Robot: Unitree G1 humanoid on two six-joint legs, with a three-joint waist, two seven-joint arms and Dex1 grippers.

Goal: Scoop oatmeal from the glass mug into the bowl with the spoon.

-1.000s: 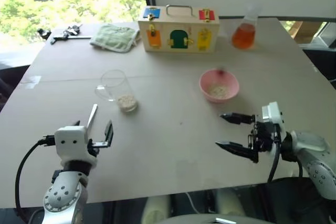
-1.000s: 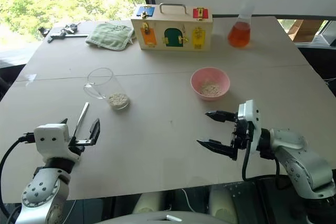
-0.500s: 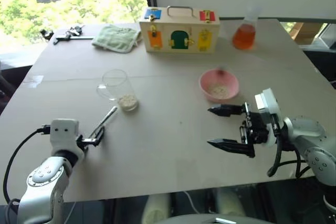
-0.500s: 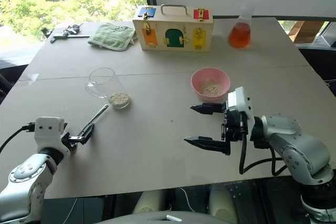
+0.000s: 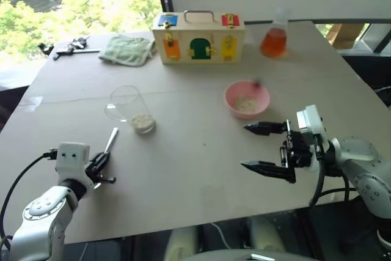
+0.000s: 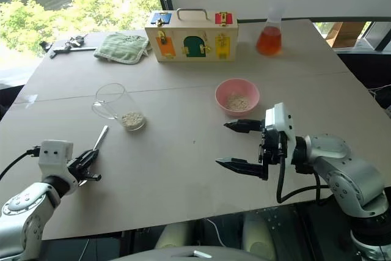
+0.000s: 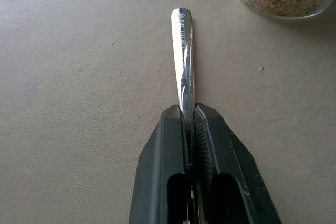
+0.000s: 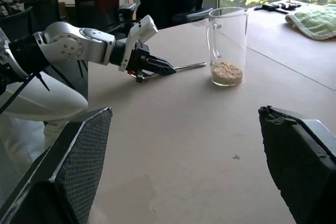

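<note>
My left gripper point(image 5: 101, 165) is shut on the silver spoon point(image 5: 110, 140), low over the table near the front left. The spoon's flat engraved end point(image 7: 182, 51) sticks out past the fingers point(image 7: 169, 145) toward the glass mug point(image 5: 128, 107). The spoon's bowl is hidden. The mug stands upright with oatmeal point(image 5: 143, 123) at its bottom. The pink bowl point(image 5: 247, 98) sits right of centre and holds some oat flakes. My right gripper point(image 5: 245, 146) hovers open in front of the bowl, pointing left, with nothing between its fingers.
A wooden latch box point(image 5: 197, 35) stands at the back, with a flask of orange liquid point(image 5: 273, 41) to its right and a green cloth point(image 5: 127, 49) to its left. A dark tool point(image 5: 67, 45) lies at the far left corner.
The left gripper has shut on the spoon and sunk lower and to the left. The right gripper stays open and has risen a little. The camera has shifted a little.
</note>
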